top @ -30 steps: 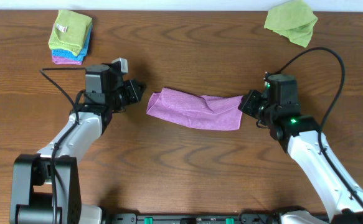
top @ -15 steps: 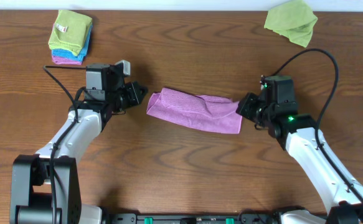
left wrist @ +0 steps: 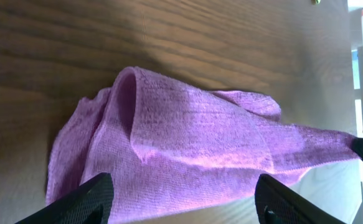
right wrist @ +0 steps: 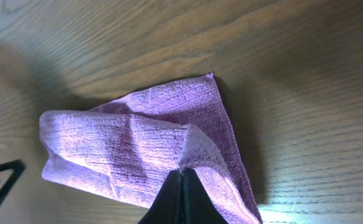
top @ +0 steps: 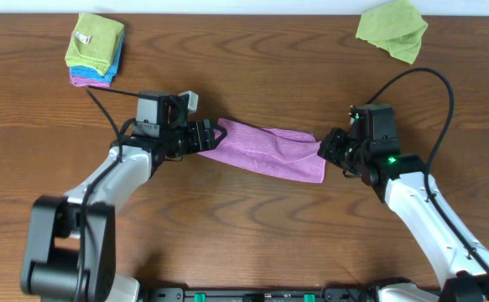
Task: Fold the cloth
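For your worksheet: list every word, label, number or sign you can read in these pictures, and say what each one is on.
No text can be read in any view.
The white tag on the top green cloth of the stack of folded cloths: too small to read.
The purple cloth: no label or print shows.

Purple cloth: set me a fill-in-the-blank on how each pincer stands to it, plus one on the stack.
The right pincer is ___ on one end of the purple cloth. The left pincer is ___ at the cloth's other end. The folded stack has a ___ cloth on top.
Missing words: shut; open; green.
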